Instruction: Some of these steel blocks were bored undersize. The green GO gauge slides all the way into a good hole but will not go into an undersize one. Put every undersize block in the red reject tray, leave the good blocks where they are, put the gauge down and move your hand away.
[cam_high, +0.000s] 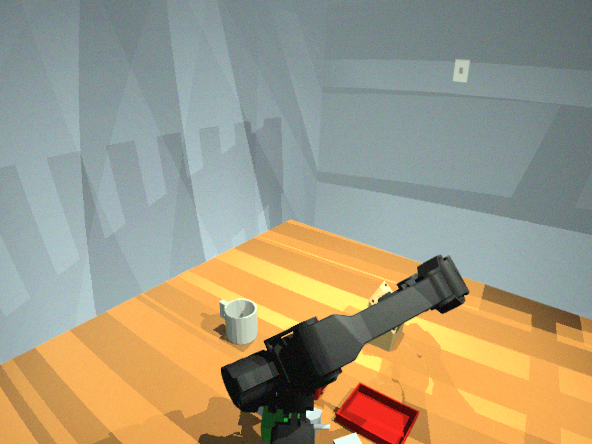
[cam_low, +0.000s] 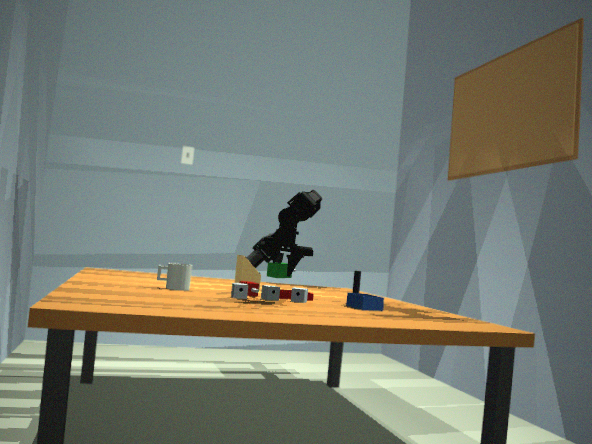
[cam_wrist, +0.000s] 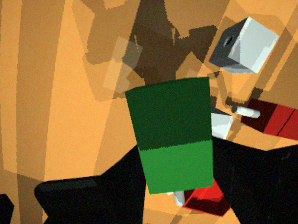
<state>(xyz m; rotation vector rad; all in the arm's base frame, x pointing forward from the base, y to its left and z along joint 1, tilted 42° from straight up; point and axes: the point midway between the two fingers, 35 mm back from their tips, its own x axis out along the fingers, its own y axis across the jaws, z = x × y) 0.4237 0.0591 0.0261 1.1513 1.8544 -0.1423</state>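
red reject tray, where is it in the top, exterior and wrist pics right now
Top: the red reject tray is low, right of the centre, beside the arm.
Exterior: just below the centre, mostly hidden behind the steel blocks.
Wrist: red shows at the right edge and at the bottom, beside the green gauge; I cannot tell which is the tray.
Shared landmark: the green gauge.
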